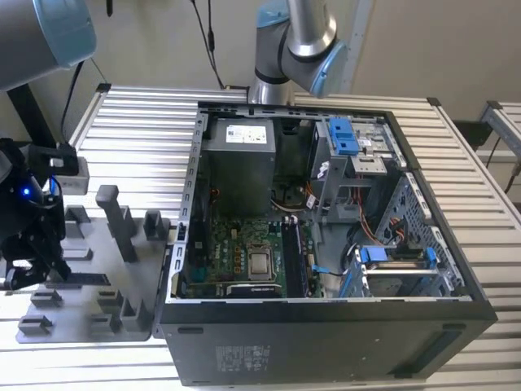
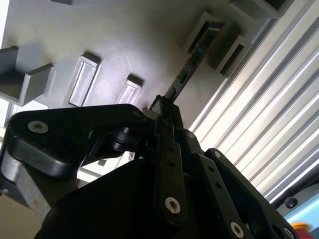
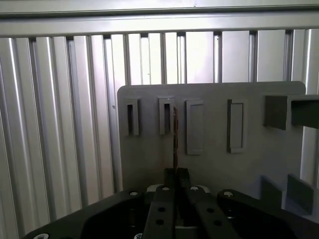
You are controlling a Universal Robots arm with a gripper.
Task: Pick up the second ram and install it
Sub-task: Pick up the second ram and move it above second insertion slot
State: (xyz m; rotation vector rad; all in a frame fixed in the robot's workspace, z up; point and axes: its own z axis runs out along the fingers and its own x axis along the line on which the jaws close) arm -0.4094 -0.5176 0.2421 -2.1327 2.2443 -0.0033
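The second ram (image 2: pixel 192 59) is a thin dark stick reaching out from my fingertips across the grey fixture plate (image 2: pixel 124 35). Its far end is at a slotted grey block (image 2: pixel 234 47); whether it still rests there I cannot tell. In the first wrist view the second ram (image 3: pixel 175 137) shows edge-on, rising from between my fingers. My gripper (image 3: pixel 176 173) is shut on its near end, as the second wrist view also shows of the gripper (image 2: pixel 164 107). At the exterior view's left, the gripper (image 1: pixel 50 275) hangs low over the plate with the dark ram (image 1: pixel 85 279) beside it.
An open computer case (image 1: pixel 423 326) stands to the exterior view's right of the fixture plate (image 1: pixel 89 244), with its motherboard (image 1: pixel 244 252) and long black slots (image 1: pixel 295 257) exposed. Tall grey fixture blocks (image 1: pixel 122 221) rise between my gripper and the case. Everything sits on a slatted aluminium table (image 1: pixel 138 138).
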